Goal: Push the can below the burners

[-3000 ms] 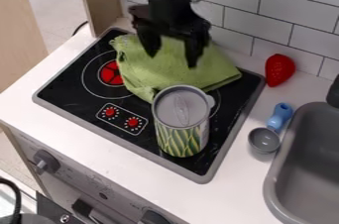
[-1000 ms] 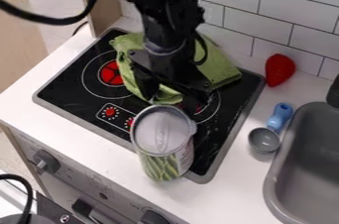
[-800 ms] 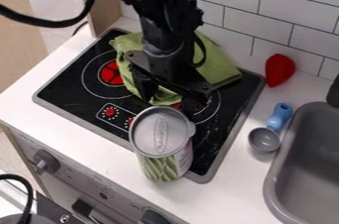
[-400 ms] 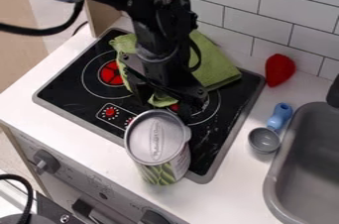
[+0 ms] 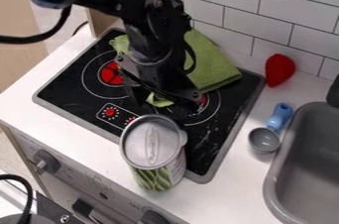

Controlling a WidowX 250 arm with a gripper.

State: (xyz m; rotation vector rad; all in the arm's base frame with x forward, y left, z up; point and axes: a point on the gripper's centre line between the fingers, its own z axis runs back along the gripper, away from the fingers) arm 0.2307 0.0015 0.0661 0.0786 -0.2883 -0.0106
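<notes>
**Can [image 5: 153, 148] at the stovetop's [image 5: 69, 86] front rim, just beside the open tool [image 5: 161, 109]**

The tool hangs low over the stovetop, fingers spread apart. At its 6 o'clock stands the upright can, its lower part reaching past the front rim over the white surface [image 5: 228, 188]; whether tool and can touch I cannot tell. A green cloth [image 5: 213, 67] lies behind the tool, towards 1 o'clock. Beyond the stovetop's right edge, a strip of surface carries a red object [image 5: 279, 69] at 2 o'clock and a blue-handled cup [image 5: 265, 140] near 4, just beside the sink [image 5: 270, 183].
</notes>
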